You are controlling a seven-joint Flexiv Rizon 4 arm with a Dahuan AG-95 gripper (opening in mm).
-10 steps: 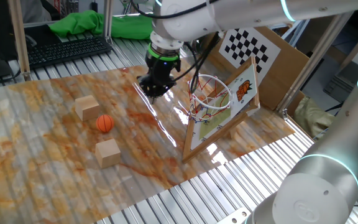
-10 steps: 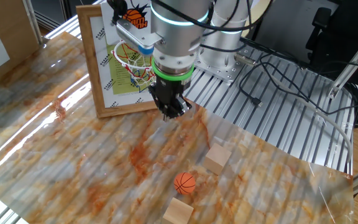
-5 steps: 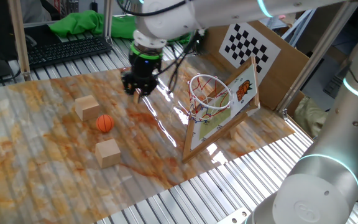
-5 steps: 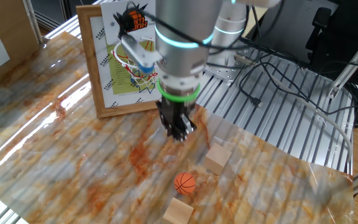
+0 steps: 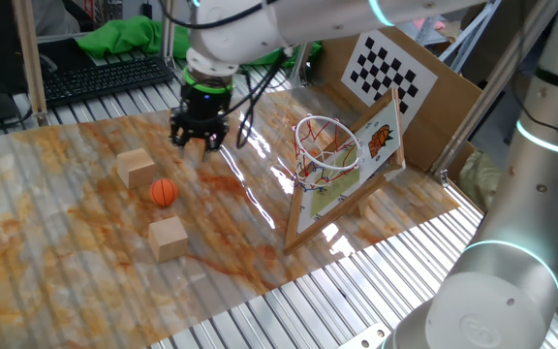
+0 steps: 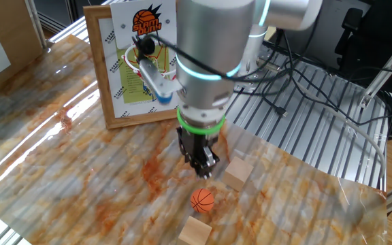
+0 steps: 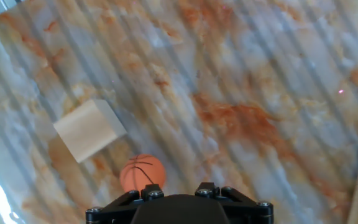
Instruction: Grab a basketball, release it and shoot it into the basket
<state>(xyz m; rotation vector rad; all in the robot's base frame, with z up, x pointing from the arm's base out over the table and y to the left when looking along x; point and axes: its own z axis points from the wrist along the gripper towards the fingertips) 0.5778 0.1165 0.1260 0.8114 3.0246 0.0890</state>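
Note:
The orange basketball (image 5: 164,192) lies on the marbled table cover between two tan wooden blocks; it also shows in the other fixed view (image 6: 202,200) and low in the hand view (image 7: 143,173). My gripper (image 5: 199,139) hangs above the cover, behind and to the right of the ball, its fingers apart and empty. In the other fixed view my gripper (image 6: 203,168) is just above and behind the ball. The basket (image 5: 325,143), a white-rimmed hoop with a white net, hangs on the tilted wood-framed backboard (image 5: 376,145) to the right. In the hand view the gripper's black base (image 7: 179,190) shows.
One wooden block (image 5: 136,168) sits left of the gripper, another (image 5: 169,237) nearer the front. A checkerboard panel (image 5: 388,70) leans behind the backboard. A keyboard (image 5: 105,78) and green cloth (image 5: 124,37) lie at the back. Bare metal slats (image 5: 356,281) run along the front right.
My gripper has moved left, away from the hoop, and lower toward the ball and blocks. The ball, blocks and basket have not moved.

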